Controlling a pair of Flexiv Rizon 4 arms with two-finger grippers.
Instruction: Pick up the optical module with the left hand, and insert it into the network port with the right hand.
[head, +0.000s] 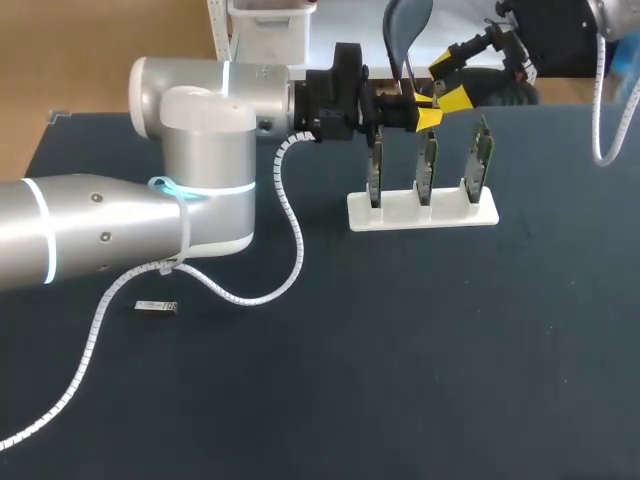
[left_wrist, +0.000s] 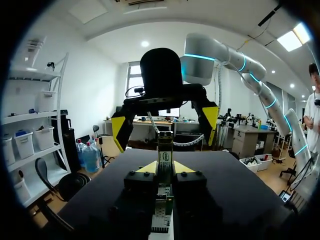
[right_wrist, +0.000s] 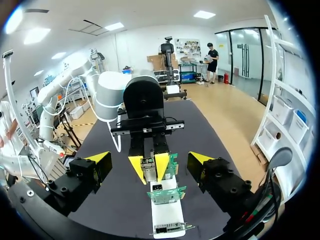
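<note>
My left gripper (head: 428, 112) hangs above the white stand (head: 422, 211) and is shut on the optical module (left_wrist: 165, 159), a slim metal piece held between its yellow tips. The module (right_wrist: 148, 166) points towards my right gripper (right_wrist: 149, 161). That gripper stands wide open, its two fingers on either side of the left gripper's tips and touching nothing. In the head view the right gripper (head: 452, 80) comes in from the far right. The stand carries three upright green port boards (head: 427, 165) just under both grippers.
A second small module (head: 156, 307) lies on the dark table (head: 400, 350) at the front left, beneath my left arm. A white cable loops from that arm down across the table's left side.
</note>
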